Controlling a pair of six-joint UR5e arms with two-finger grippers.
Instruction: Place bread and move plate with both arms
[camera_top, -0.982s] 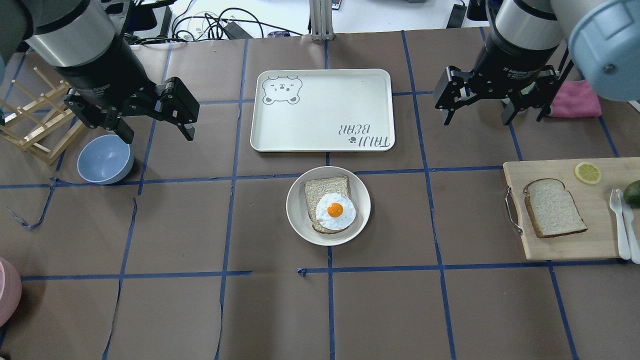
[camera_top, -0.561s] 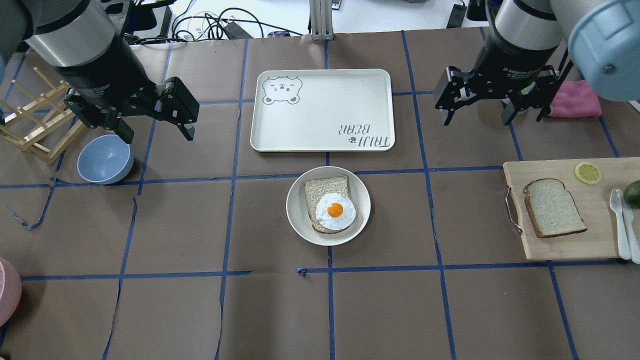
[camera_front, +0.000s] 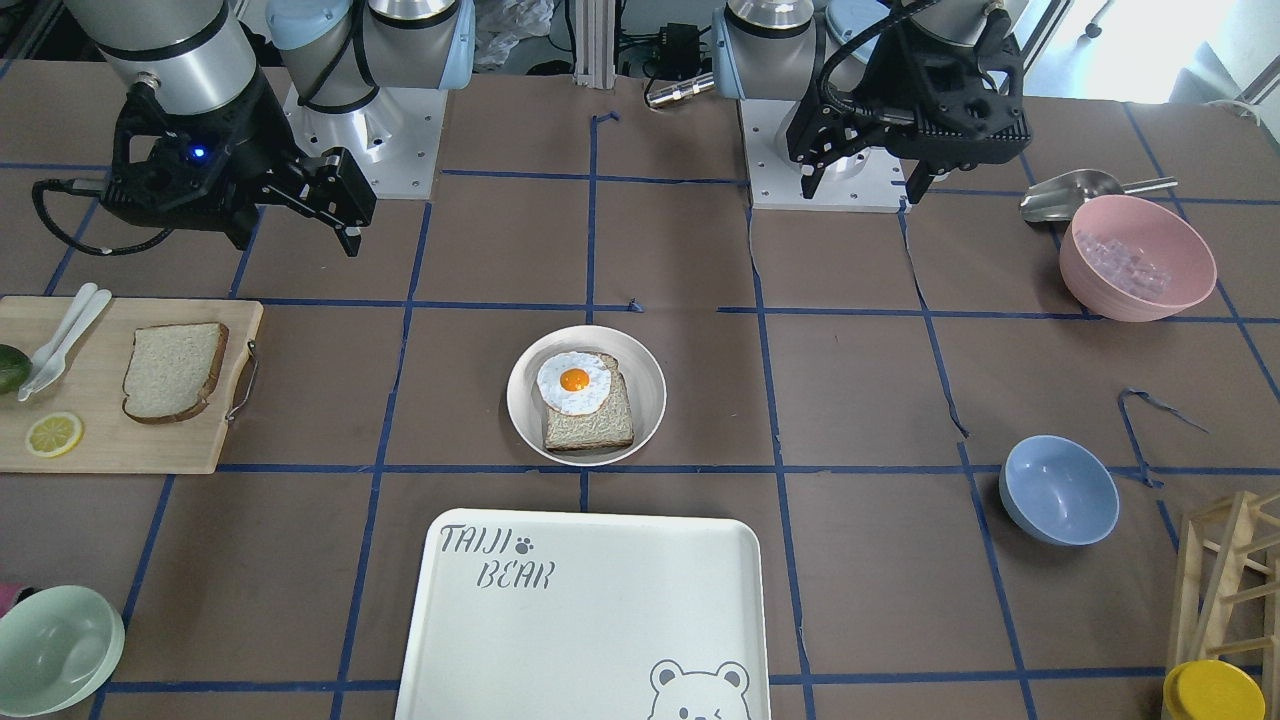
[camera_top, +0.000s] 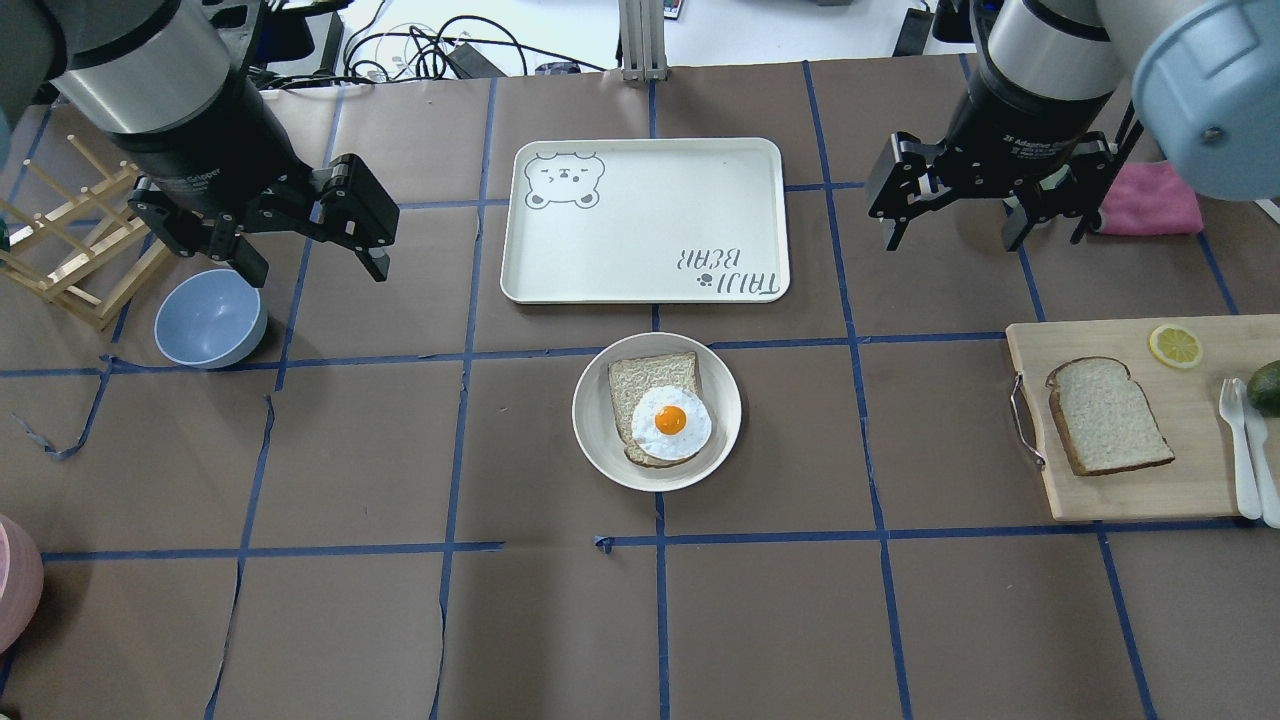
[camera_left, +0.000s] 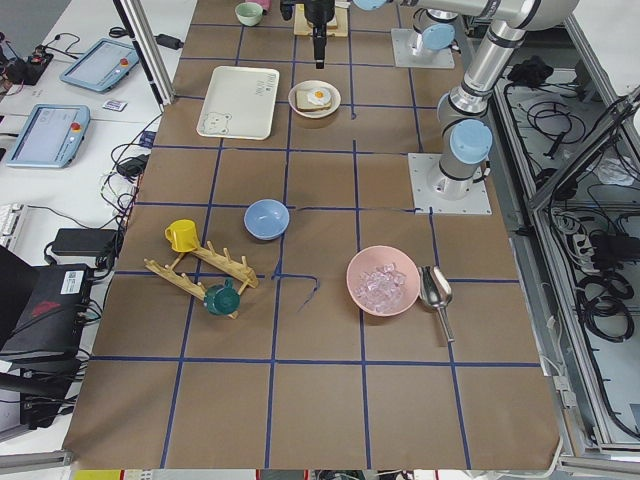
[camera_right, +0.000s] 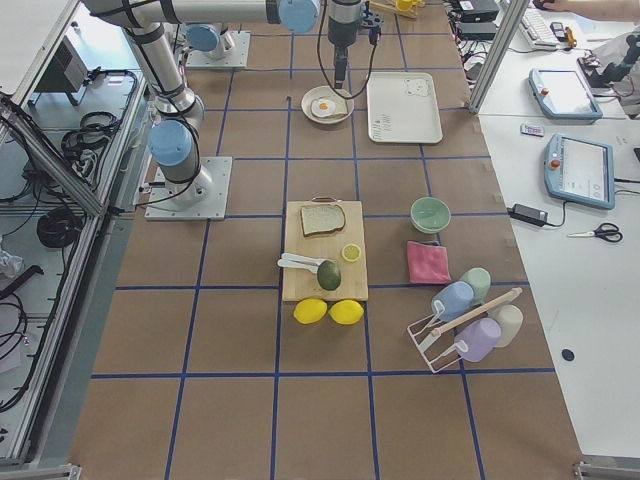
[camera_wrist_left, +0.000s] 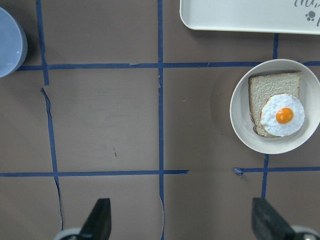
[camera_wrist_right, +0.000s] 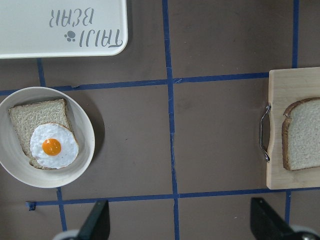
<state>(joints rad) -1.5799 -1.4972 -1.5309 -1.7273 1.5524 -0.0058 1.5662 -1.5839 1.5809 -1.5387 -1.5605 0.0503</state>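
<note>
The right hand (camera_top: 951, 238) hangs high over the bench (camera_top: 760, 620) with its jaws spread wide and nothing between them. In the overhead view it is on the far side of the cutting board (camera_top: 1190, 480). The left hand (camera_top: 316, 272) is likewise wide open and empty, up near the blue bowl (camera_top: 210, 320).

The bread (camera_top: 1108, 415) lies flat on the cutting board, well apart from the plate (camera_top: 728, 395). The plate sits mid-bench, just short of the bear-print tray (camera_top: 650, 220), and carries an egg-topped slice (camera_top: 655, 385).

By this lie of things the task looks to be at its very start, with the reach for the bread not yet made. The next move calls for the right hand to travel over the cutting board and come down on the bread. As the bread lies flat, the hand probably has to catch it by its edges.

The right wrist view takes in the plate and part of the bread together, the bread cut off by the frame. The left wrist view shows the plate but not the bread on the board.
</note>
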